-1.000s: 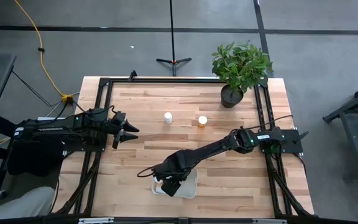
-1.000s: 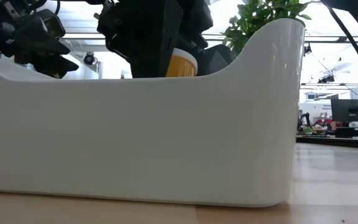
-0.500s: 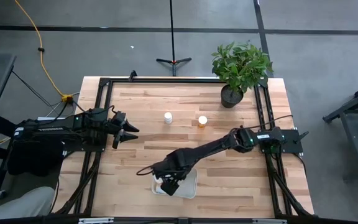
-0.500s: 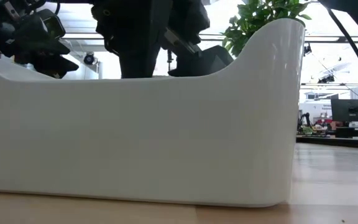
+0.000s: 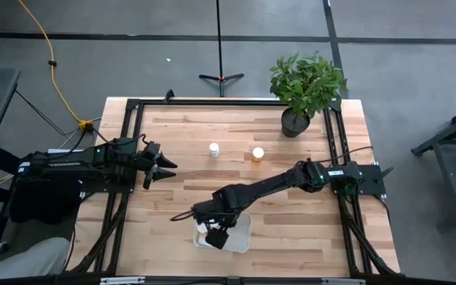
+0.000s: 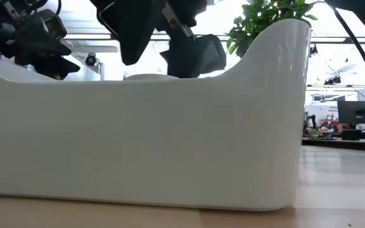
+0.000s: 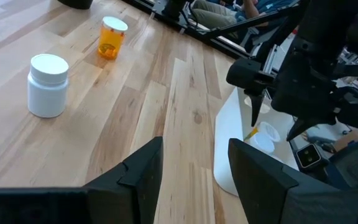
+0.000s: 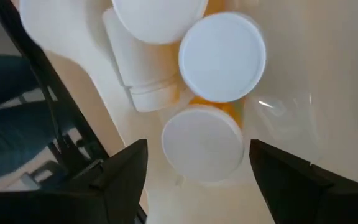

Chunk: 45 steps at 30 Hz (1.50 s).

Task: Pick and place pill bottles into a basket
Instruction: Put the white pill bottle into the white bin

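The white basket sits at the table's near edge; its wall fills the low view. Inside it, several white-capped orange pill bottles stand close together, and a white one lies on its side. My right gripper is open just above one cap, with a finger on either side and apart from it. A white bottle and an orange bottle stand on the table's middle. My left gripper waits open at the table's left.
A potted plant stands at the far right corner. Black frame rails run along the table's left and right sides. A person's leg shows off the near left corner. Bare wood lies between the basket and the two standing bottles.
My right gripper has gone down into the basket with an orange bottle, let go of it and risen a little. The bottle now stands in the basket with only its white cap showing at the rim in the low view.
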### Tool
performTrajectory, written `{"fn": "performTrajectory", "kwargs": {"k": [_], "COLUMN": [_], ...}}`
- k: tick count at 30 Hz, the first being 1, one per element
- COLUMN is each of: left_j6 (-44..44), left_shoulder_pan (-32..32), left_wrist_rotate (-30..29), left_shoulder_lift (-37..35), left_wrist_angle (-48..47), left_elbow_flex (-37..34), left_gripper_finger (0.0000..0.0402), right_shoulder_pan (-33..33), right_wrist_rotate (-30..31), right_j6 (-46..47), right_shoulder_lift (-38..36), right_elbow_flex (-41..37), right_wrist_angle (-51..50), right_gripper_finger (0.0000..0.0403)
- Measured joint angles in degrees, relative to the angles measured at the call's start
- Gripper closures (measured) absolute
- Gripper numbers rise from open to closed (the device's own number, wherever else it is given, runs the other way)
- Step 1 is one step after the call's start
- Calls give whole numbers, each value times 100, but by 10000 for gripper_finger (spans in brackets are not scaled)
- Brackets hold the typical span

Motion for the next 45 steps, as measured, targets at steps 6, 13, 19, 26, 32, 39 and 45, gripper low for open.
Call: {"fn": "performTrajectory", "kwargs": {"k": [6,13,19,26,32,39,45], "left_j6": [-14,-26,-93,-177,-321,-339,-337], "left_shoulder_pan": [0,0,0,-1,0,-2,0], "left_wrist_rotate": [0,0,0,0,58,27,9], "left_shoulder_lift": [-2,0,-1,-2,-2,-2,-2], "left_wrist_angle": [4,11,17,23,112,520,796], "left_elbow_flex": [0,0,0,0,0,0,-2], "left_gripper_finger": [186,186,186,186,186,186,186], "right_shoulder_pan": [-91,-238,-414,-798,-1267,-1859,-2339], "right_wrist_rotate": [-237,-204,98,892,1209,1270,1370], "right_j6": [-305,-766,-1238,-1695,-1995,-2479,-2877], "right_shoulder_lift": [-46,-307,-578,-735,-741,-739,-739], "right_elbow_flex": [0,0,0,2,2,2,2], "right_wrist_angle": [-16,6,66,-72,-375,-465,-292], "right_gripper_finger": [130,130,130,130,130,130,130]}}
